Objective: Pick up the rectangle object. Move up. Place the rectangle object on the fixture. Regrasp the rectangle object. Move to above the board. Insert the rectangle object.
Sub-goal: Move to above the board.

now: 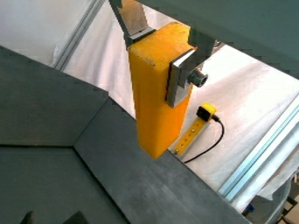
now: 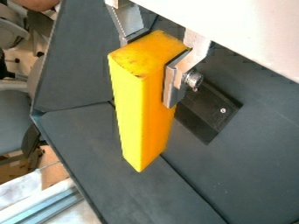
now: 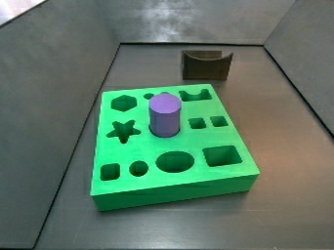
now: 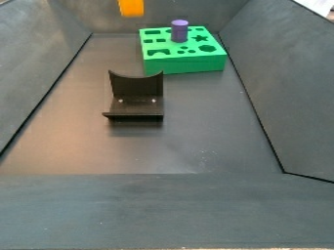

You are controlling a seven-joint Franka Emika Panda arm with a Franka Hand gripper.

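My gripper [image 1: 160, 54] is shut on the top end of the rectangle object [image 1: 155, 96], an orange-yellow block that hangs upright below the fingers; both wrist views show this grip [image 2: 152, 54] on the block [image 2: 140, 114]. In a side view only the block's lower end [image 4: 132, 7] shows, at the picture's upper edge, high above the floor. The dark notched fixture [image 4: 135, 96] stands on the floor, apart from the block, and shows in the other side view too [image 3: 206, 63]. The green board [image 3: 170, 146] lies flat [image 4: 183, 49].
A purple cylinder [image 3: 164, 114] stands upright in one of the board's holes [image 4: 181, 29]. Sloping dark walls [image 4: 39, 78] enclose the floor. A dark plate [image 2: 216, 114] lies on the floor below the held block. A yellow cabled device [image 1: 205, 114] lies outside the bin.
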